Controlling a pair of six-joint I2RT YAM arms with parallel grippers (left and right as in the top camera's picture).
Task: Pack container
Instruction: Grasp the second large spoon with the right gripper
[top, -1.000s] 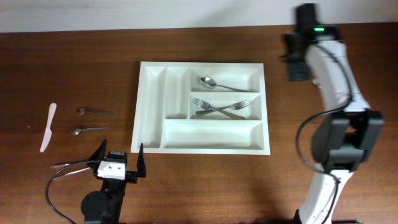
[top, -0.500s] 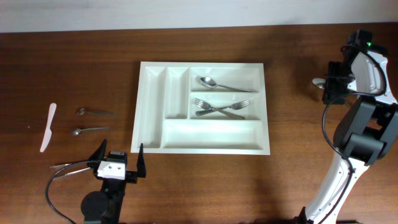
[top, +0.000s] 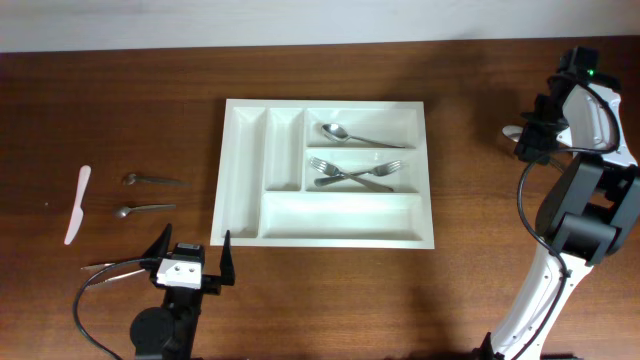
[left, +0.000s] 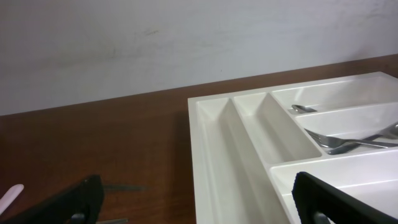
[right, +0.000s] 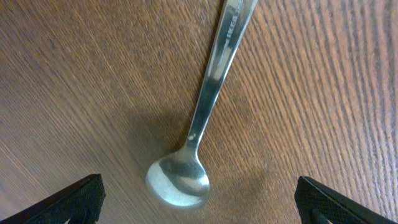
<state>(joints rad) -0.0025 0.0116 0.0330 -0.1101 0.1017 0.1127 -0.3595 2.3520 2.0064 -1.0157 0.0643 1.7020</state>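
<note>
The container is a large white tray in the middle of the table. One spoon lies in its upper right compartment and two crossed forks lie in the one below. My right gripper hangs open at the table's right edge. In the right wrist view a steel spoon lies on the wood between the spread fingers of that gripper, its bowl nearest the jaws and untouched. My left gripper stands open just off the tray's front left corner, holding nothing. The left wrist view looks across the container.
Left of the tray lie two small spoons and a white plastic knife. A thin metal utensil lies beside the left arm. The table's far edge meets a pale wall.
The right arm has swung from beyond the tray's far right corner out to the table's right edge, over a spoon there. The left arm and all cutlery have stayed put.
</note>
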